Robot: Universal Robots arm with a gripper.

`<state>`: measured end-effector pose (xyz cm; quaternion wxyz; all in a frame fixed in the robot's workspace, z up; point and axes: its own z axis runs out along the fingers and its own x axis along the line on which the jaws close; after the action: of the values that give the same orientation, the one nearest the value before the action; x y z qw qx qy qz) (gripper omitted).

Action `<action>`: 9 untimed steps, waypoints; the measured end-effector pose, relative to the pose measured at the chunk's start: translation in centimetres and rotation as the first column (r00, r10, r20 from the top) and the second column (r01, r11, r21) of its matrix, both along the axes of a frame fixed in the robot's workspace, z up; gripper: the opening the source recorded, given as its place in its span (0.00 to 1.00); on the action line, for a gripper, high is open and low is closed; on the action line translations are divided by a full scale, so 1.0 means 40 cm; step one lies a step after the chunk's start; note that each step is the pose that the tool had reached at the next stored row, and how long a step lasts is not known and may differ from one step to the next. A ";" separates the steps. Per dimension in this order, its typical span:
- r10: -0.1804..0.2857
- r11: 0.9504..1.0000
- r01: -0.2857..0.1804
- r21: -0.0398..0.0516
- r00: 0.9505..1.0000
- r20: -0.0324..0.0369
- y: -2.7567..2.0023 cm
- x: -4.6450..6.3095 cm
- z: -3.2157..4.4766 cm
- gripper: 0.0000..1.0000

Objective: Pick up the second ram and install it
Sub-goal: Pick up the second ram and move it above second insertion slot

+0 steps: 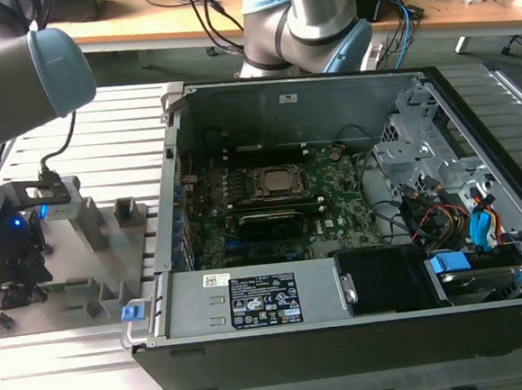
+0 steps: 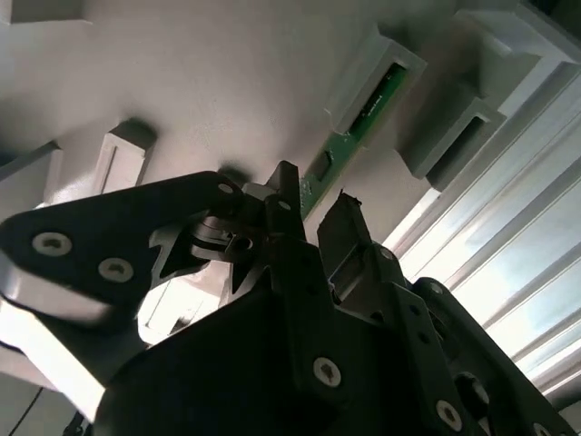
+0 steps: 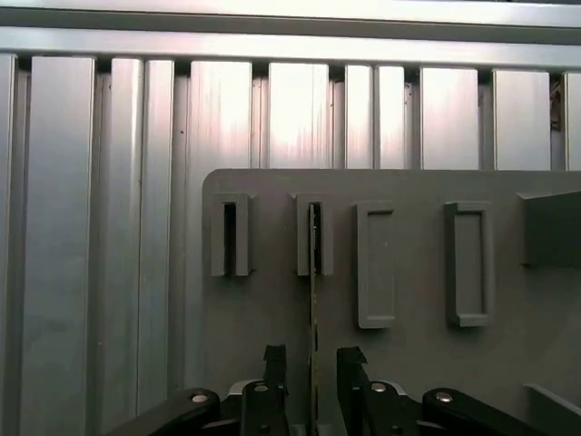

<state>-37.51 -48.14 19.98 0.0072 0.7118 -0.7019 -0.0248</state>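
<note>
The second ram point(image 3: 313, 300), first wrist view: seen edge-on, upright, its far end seated in a slotted post point(image 3: 313, 238) of the grey holder plate point(image 3: 418, 363) on the aluminium counter point(image 3: 91, 227). My claw point(image 3: 312, 354) straddles the near end, jaws part open, with a gap showing on either side of the board. Neighbouring post point(image 3: 230, 238): slot empty.

Second wrist view: the second ram point(image 2: 349, 136) shows its green face, running from the post down between the claw's fingers point(image 2: 287, 195). No clamping is evident.

Exterior view: the claw point(image 1: 13, 287) is low over the holder plate on the exterior view's left, well apart from the open computer case point(image 1: 256, 362) and its motherboard point(image 1: 334, 198).

Status, by my judgement: approach done and claw aligned. The grasp, lift, carry and seating all remain.
</note>
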 end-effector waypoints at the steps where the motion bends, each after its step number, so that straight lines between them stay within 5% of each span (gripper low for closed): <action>1: -0.018 1.000 0.018 0.000 1.000 0.000 0.000 0.000 -0.004 0.36; 6: -0.028 1.000 0.028 0.000 1.000 0.000 0.000 0.000 -0.005 0.35; 7: -0.028 1.000 0.028 0.000 1.000 0.000 0.000 0.000 -0.005 0.22; 9: -0.028 1.000 0.028 0.000 1.000 0.000 0.000 0.000 -0.005 0.14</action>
<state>-37.52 -48.14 19.78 0.0069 0.7019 -0.7118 -0.0249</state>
